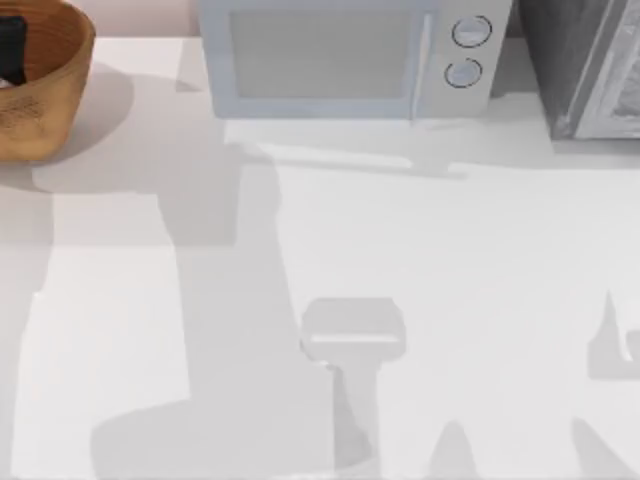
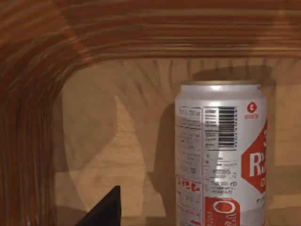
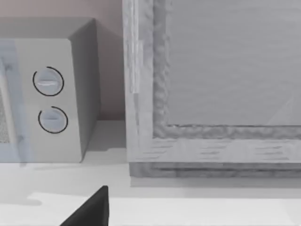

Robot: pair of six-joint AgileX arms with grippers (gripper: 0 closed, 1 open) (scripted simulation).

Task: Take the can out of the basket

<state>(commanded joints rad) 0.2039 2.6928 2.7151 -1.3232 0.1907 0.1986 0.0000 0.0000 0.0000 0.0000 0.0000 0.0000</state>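
Observation:
The basket is a round orange-brown wooden bowl at the table's far left corner. My left gripper reaches down into it as a dark shape. The left wrist view looks across the basket's wooden floor and ribbed wall. There the can lies on its side, silvery with red labels and a barcode. One dark fingertip of the left gripper sits off to the side of the can, clear of it. The gripper is open and holds nothing. In the right wrist view, a dark fingertip of my open right gripper hangs over the table.
A pale blue-grey microwave with two round knobs stands at the back middle of the table. A grey cabinet stands at the back right. Arm shadows fall across the white tabletop.

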